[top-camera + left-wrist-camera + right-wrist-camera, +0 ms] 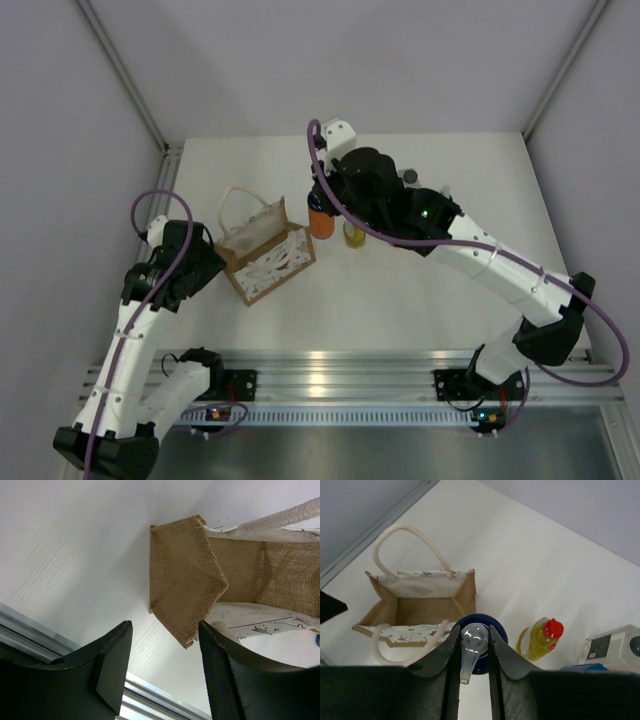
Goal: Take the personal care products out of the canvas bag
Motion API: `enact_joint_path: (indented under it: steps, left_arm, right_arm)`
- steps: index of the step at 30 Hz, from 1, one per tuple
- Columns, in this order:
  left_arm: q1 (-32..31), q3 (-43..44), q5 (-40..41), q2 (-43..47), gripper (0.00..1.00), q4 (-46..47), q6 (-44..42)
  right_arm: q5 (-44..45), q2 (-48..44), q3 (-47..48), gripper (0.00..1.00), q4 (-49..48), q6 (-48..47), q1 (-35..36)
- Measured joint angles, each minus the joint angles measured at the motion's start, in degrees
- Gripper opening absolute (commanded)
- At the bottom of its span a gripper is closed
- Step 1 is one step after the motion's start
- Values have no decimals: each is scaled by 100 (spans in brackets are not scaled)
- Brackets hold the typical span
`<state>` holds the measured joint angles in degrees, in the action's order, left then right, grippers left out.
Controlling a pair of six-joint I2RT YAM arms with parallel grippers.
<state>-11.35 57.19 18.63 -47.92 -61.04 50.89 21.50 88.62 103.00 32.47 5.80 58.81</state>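
Right wrist view: the right gripper [473, 645] pinches the top of the blue-capped bottle [499, 632], which is held up in the air by it, outside the bag [466, 587] and beside the yellow bottle [536, 641]. The left gripper [165, 635] sits partly open by the bag's corner.

From a fixed perch above the near edge, we look down on the whole table [420, 300], with the canvas bag [268, 255] left of centre. Our left wrist camera sits low, close against the bag's corner. Our right wrist camera looks steeply down from higher. All three views share the bag.
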Motion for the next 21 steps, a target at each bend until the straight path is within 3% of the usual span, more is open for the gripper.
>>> enact_joint_path:
  steps: [10,21]
  left_arm:
    - [0,-13,-31,-37,60,28,-2]
    - [0,-63,-83,-109,60,74,-2]
  right_arm:
    - [98,-1202,-2205,0,-184,590,-782]
    - [103,-2227,-3930,0,-704,949,-1803]
